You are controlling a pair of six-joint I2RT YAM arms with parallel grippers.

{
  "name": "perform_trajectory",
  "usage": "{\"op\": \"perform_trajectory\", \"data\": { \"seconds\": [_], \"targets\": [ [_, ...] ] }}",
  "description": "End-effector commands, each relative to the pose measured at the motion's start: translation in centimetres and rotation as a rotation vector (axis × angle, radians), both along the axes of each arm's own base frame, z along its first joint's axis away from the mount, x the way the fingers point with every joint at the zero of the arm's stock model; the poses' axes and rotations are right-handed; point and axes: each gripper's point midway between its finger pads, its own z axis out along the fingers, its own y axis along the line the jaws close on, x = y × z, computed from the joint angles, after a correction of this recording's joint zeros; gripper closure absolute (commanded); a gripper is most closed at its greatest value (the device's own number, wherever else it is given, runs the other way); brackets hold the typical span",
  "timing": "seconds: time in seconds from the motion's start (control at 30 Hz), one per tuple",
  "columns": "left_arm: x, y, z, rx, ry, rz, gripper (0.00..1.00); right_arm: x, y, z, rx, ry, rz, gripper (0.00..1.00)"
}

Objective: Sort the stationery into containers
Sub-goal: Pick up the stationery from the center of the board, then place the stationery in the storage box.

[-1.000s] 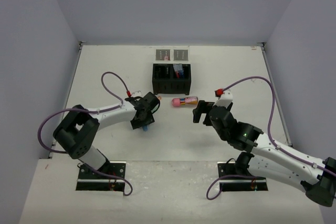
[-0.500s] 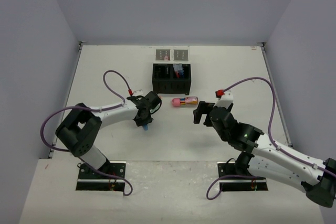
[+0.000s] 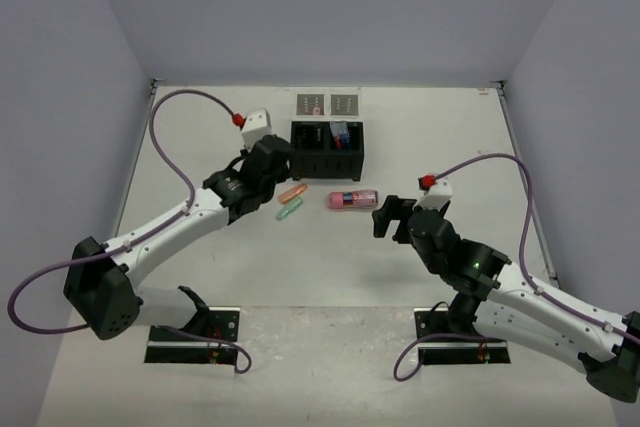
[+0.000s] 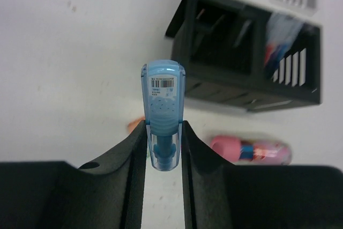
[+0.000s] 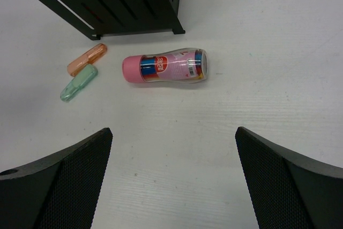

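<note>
My left gripper [image 4: 163, 128] is shut on a blue highlighter [image 4: 163, 100] and holds it above the table, just in front of the black two-compartment box [image 4: 241, 79]. In the top view the left gripper [image 3: 263, 165] hovers by the box's [image 3: 327, 162] left front corner. An orange highlighter [image 3: 292, 192], a green highlighter [image 3: 289, 209] and a pink-capped tube [image 3: 352, 198] lie in front of the box. My right gripper [image 3: 385, 215] is open and empty, just right of the tube [image 5: 163, 67]. Pens stand in the box's right compartment [image 3: 340, 135].
Two small light-grey trays [image 3: 312, 104] [image 3: 344, 104] lie behind the box near the back wall. The orange highlighter [image 5: 87, 59] and the green one [image 5: 79, 83] lie side by side, left of the tube.
My left arm has lifted and moved back toward the box with the blue highlighter, uncovering the orange and green highlighters. My right gripper stayed in place.
</note>
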Motion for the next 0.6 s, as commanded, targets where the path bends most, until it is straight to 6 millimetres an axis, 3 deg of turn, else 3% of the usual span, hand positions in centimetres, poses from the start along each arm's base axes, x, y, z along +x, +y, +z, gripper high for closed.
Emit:
{"op": "perform_trajectory", "data": {
  "seconds": [0.0,0.03,0.1,0.13,0.2,0.23,0.27,0.3,0.57],
  "targets": [
    [10.2,-1.3,9.1,-0.023,-0.339,0.020,1.00,0.7,-0.2,1.1,0.043,-0.050,-0.035,0.01],
    [12.1,-1.4,8.9,-0.026,-0.347,0.012,1.00,0.7,-0.2,1.1,0.036,-0.052,-0.029,0.01],
    [14.6,-2.2,10.6,-0.062,-0.391,-0.013,1.00,0.6,-0.1,1.0,0.028,-0.052,-0.021,0.01],
    [16.7,-2.2,9.5,-0.057,-0.373,-0.002,1.00,0.6,0.0,1.0,0.028,-0.051,-0.016,0.01],
    [20.0,-3.2,11.8,-0.080,-0.413,-0.009,1.00,0.5,0.5,1.1,0.038,-0.046,0.011,0.01],
    [21.3,-3.8,9.7,-0.056,-0.377,-0.028,1.00,0.5,0.6,1.1,0.037,-0.049,0.016,0.01],
    [22.3,-4.1,11.6,-0.056,-0.417,-0.035,1.00,0.4,0.7,1.2,0.041,-0.051,0.025,0.01],
    [23.4,-4.4,9.8,-0.037,-0.391,-0.035,1.00,0.4,0.8,1.2,0.041,-0.053,0.035,0.01],
    [25.7,-5.6,6.0,-0.033,-0.352,-0.050,1.00,0.3,0.8,1.5,0.052,-0.062,0.040,0.01]
  ]
}}
